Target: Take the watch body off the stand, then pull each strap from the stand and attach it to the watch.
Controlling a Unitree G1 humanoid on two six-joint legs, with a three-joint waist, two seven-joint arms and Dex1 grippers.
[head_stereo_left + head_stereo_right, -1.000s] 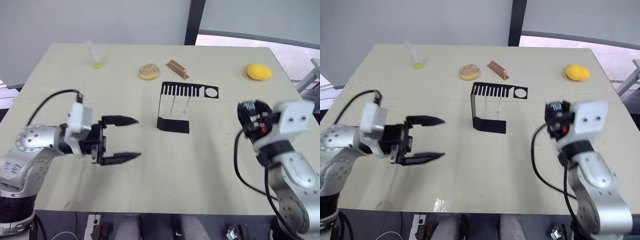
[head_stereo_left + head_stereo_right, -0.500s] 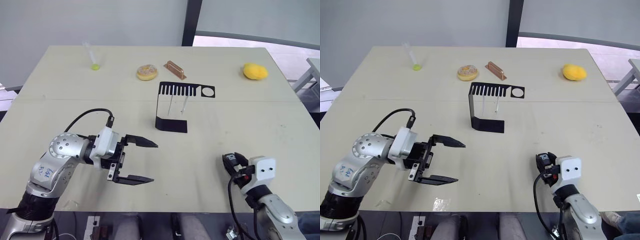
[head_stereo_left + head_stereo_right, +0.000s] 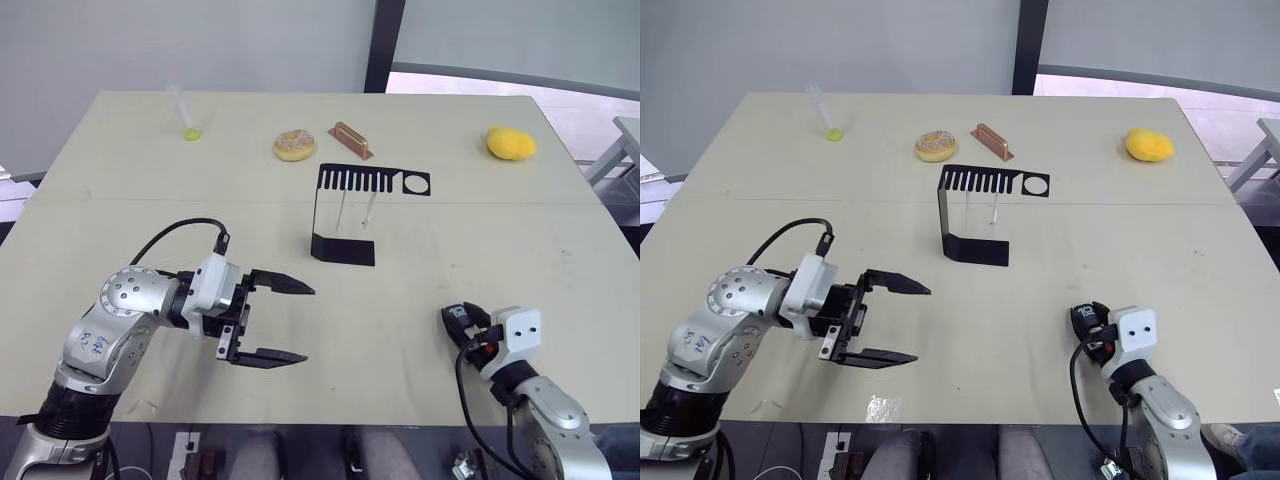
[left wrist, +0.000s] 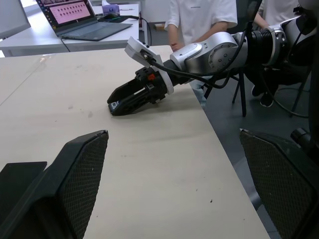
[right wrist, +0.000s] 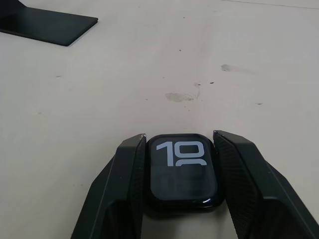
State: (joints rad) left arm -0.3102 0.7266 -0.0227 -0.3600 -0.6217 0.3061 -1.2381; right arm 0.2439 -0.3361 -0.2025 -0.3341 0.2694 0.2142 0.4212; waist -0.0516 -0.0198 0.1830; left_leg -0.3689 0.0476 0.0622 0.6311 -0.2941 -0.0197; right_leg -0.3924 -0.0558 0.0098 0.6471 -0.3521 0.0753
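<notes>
Near the front edge of the desk point(image 3: 420, 130), toward its right corner, the right end effector point(image 5: 180, 174) lies low over the surface, its two black fingers point(image 5: 124, 184) pressed against the sides of the watch body point(image 5: 182, 171), whose screen faces up and shows white digits. Toward the front left, the left end effector point(image 3: 275, 320) hovers above the desk with its fingers spread wide and nothing between them, pointing toward the right side.

Farther back, about the middle of the desk, the stand point(image 3: 350, 210) is upright on its flat base, its slotted top plate level. The two white straps point(image 3: 356, 210) hang side by side from the comb slots, well apart from both end effectors.

Beyond the stand, near the far edge, a donut point(image 3: 294, 145) and a small copper-brown block point(image 3: 351, 140) sit just beside each other. A clear tube with a green end point(image 3: 185, 115) lies toward the far left corner, and a yellow object point(image 3: 511, 143) rests toward the far right corner.
</notes>
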